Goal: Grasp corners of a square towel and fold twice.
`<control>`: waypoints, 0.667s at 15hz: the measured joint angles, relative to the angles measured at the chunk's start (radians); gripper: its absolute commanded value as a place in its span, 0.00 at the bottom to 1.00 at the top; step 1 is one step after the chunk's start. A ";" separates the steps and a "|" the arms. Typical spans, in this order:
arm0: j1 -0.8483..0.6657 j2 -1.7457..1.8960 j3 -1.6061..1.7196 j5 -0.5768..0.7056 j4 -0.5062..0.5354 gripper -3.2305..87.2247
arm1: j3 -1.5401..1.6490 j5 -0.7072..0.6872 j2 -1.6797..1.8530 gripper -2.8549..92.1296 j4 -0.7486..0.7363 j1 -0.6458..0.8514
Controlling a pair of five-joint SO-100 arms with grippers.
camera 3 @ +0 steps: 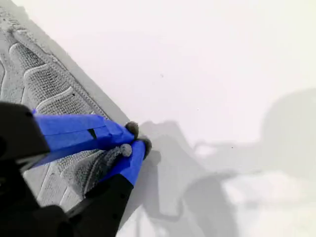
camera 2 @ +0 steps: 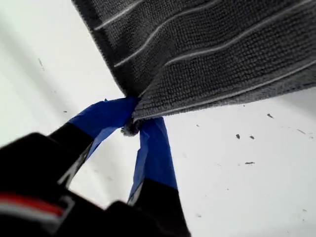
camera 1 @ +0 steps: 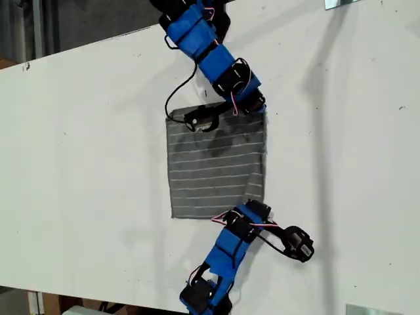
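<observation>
the towel lies on the white bench, a grey, roughly square cloth with a fine knitted, ribbed weave and thin pale stripes running across it at even spacing. most of it rests flat, though near the exterior view's lower right its edge is drawn up into a slanted fold. our first hand has its blue-taped jaws pinched tight on one corner of the towel, the cloth bunching into a small tuft between them and rising away from the bench, so that its striped surface fills the space ahead of the jaws. this matches the arm at the bottom of the exterior view, at the towel's lower right corner. our second hand is likewise closed down on cloth, its blue tips meeting over a soft rounded corner while the rest of the towel lies flat beneath it; this is the arm at the top of the exterior view, at the upper right corner. a black cable loops from that arm down to the towel's upper edge, and a black camera block hangs over the cloth. small dark specks dot the smooth bench, and soft arm shadows fall across it.
</observation>
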 measured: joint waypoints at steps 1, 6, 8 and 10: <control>0.003 0.035 -0.002 0.023 -0.002 0.03 | -0.078 -0.005 -0.021 0.03 0.066 -0.003; 0.031 0.213 -0.008 0.252 -0.089 0.03 | -0.282 -0.028 -0.043 0.03 0.252 -0.006; 0.037 0.295 -0.008 0.268 -0.089 0.03 | -0.282 -0.029 -0.015 0.03 0.295 -0.006; 0.035 0.354 -0.003 0.272 -0.055 0.03 | -0.282 -0.043 0.048 0.03 0.330 0.023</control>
